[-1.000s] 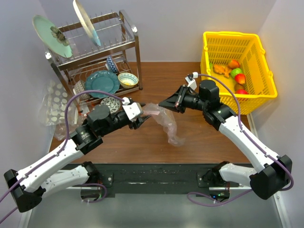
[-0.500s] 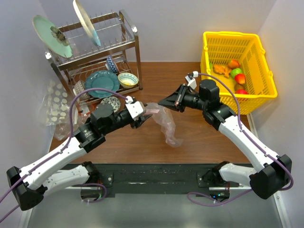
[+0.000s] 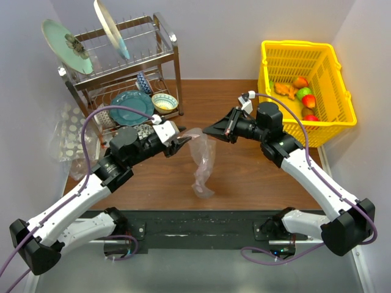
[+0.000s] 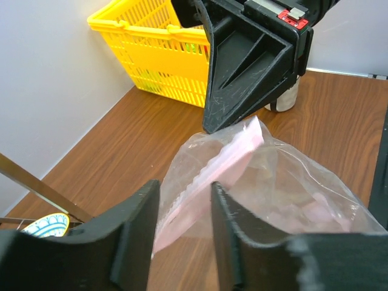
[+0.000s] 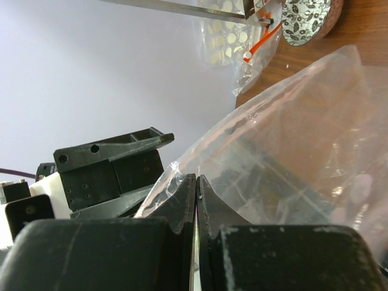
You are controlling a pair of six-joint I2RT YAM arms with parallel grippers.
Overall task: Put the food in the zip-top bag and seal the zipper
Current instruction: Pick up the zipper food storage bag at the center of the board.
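Observation:
The zip-top bag [image 3: 201,162] hangs crumpled above the brown table, mouth uppermost, and looks empty. My right gripper [image 3: 208,131] is shut on the bag's upper edge [image 5: 176,176], pinching the clear film flat between its fingers. My left gripper [image 3: 181,144] faces it from the left. In the left wrist view its jaws [image 4: 183,188] stand open around the pink zipper [image 4: 212,167]; the strip lies against the left finger, with a gap on the right. The food [image 3: 303,94], red, green and orange pieces, lies in the yellow basket [image 3: 299,44] at the back right.
A metal dish rack [image 3: 174,67] with plates and bowls stands at the back left. A clear bag showing white discs [image 3: 70,131] lies beside it at the left wall. A patterned round dish [image 3: 143,131] sits just behind my left gripper.
The bag has swung from lying stretched to the right to hanging straight down. My left gripper has moved a little toward the back at the bag's mouth, and its jaws have narrowed around the pink strip.

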